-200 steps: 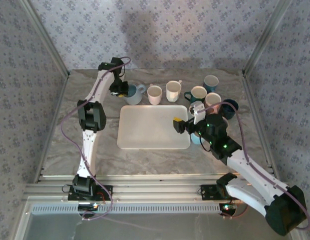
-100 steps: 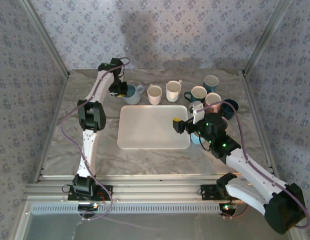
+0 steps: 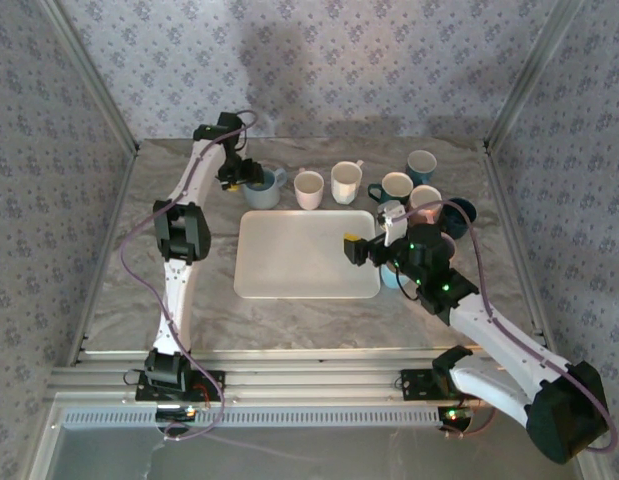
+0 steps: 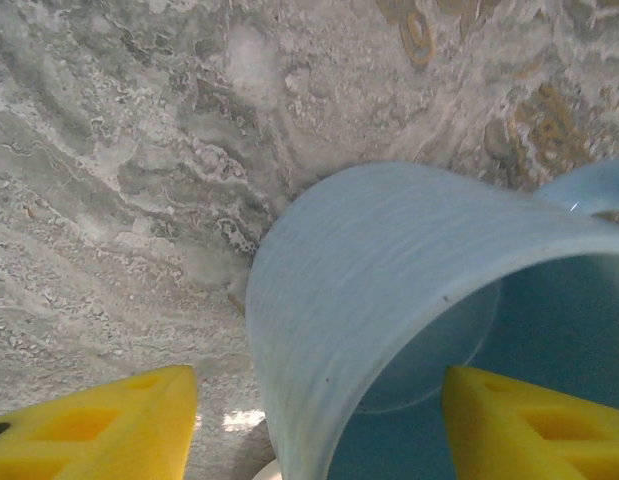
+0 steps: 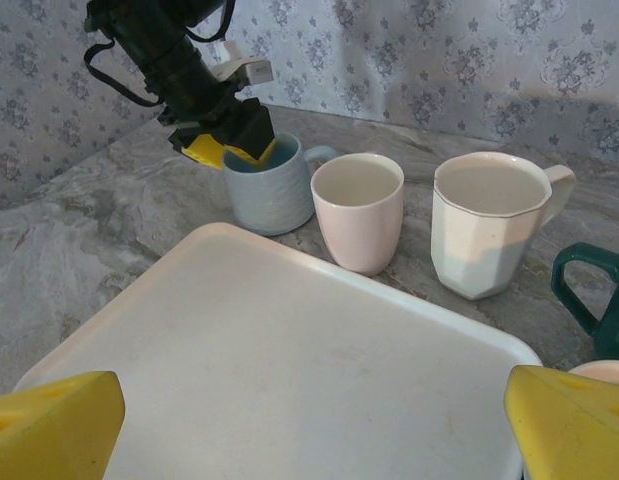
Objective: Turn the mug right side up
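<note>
Left wrist view: my left tool [image 4: 314, 400] straddles the blue mug's [image 4: 389, 260] wall, spread apart, pads [image 4: 99, 420] clear of it. The mug stands mouth-up on the counter [image 4: 139, 150], leftmost in the row. I'd rise straight up, so no pad catches the rim. The pink mug [image 5: 357, 210] stands just beside it, and open counter lies to the left. My right tool [image 5: 311, 385] hangs wide and empty over the tray [image 5: 239, 330].

The left gripper [image 3: 241, 180] has let go of the blue mug [image 3: 261, 188]. A second ago its jaws were pinched nearly shut on the mug's rim, and they have since spread apart. In the left wrist view one yellow finger [image 4: 89, 425] now stands clear outside the mug's wall [image 4: 369, 290] and the other [image 4: 534, 420] sits inside the cup, neither pressing on it.
</note>
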